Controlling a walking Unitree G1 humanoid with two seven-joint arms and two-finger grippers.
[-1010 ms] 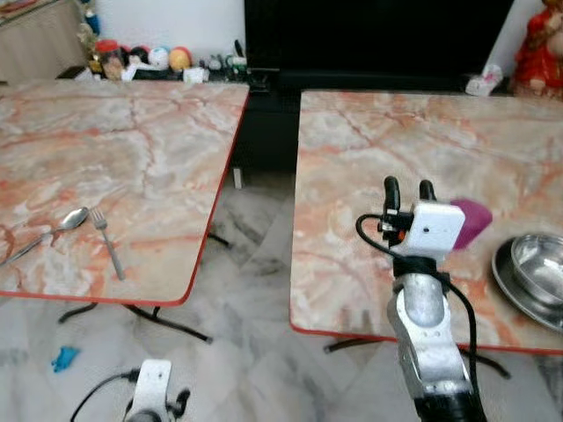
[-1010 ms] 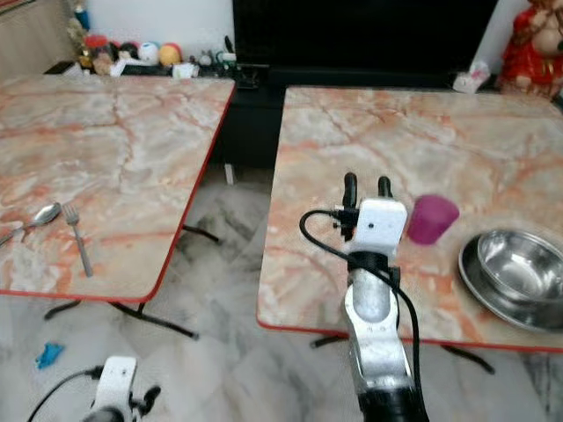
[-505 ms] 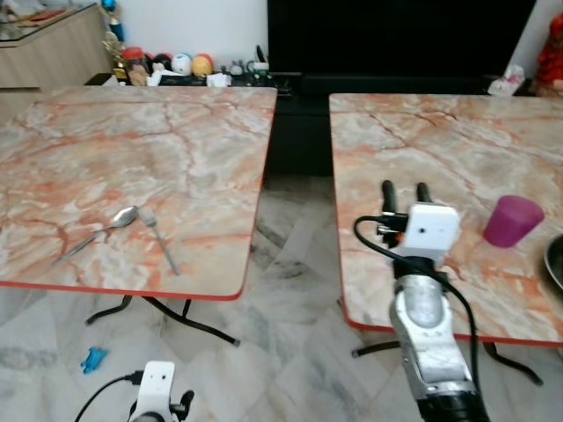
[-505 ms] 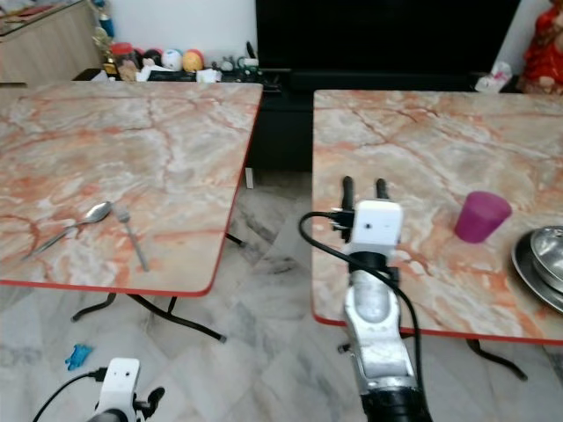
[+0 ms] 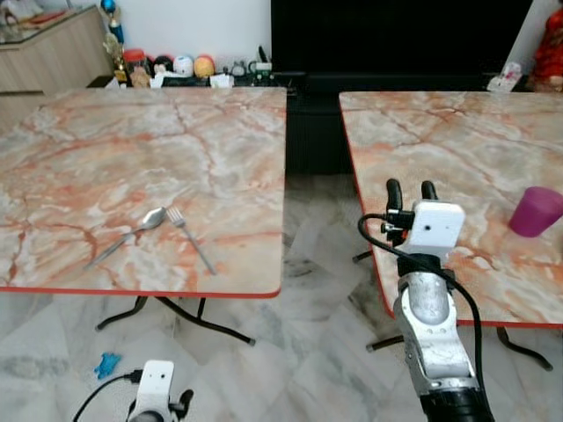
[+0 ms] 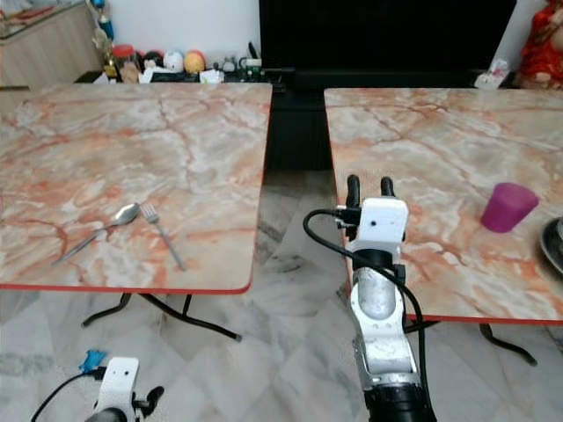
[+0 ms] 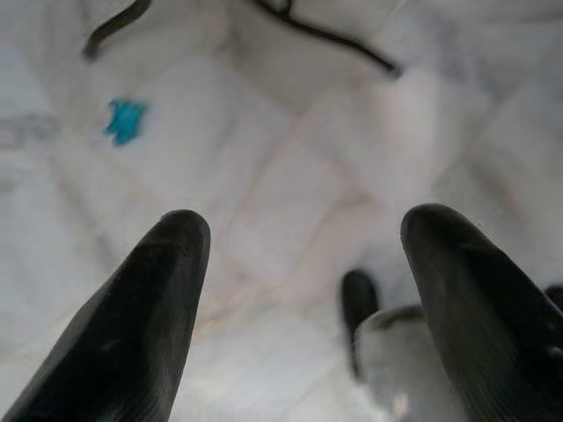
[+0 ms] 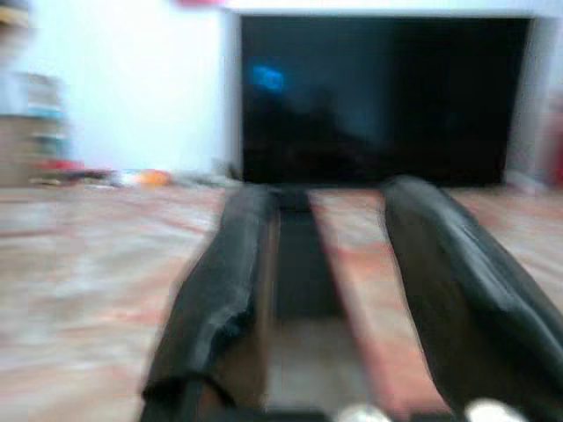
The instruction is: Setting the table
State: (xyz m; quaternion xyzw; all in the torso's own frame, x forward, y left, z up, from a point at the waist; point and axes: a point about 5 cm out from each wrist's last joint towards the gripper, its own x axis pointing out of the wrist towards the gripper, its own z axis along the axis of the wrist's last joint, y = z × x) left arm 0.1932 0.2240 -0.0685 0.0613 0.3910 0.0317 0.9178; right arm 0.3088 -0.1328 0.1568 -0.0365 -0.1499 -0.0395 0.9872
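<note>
Two marble-top tables with red edges in front of me, a strip of pale tiled floor (image 5: 308, 290) between them. Left table (image 5: 106, 167) carries a spoon (image 5: 132, 236) and a fork (image 5: 192, 239) lying side by side near its front edge, heads almost touching, handles angled apart. Right table (image 5: 440, 141) has a purple cup (image 5: 537, 211) upright near its middle; in the right eye view a sliver of a metal dish (image 6: 556, 246) sits at the frame edge just past the cup.

My right gripper (image 5: 411, 188) is raised in front of the right table's near left corner, fingers spread apart, nothing between them, well apart from the cup. My left gripper (image 7: 299, 264) hangs low over the floor, fingers wide apart, empty. Small blue scrap (image 5: 107, 364) on the floor beneath the left table.
</note>
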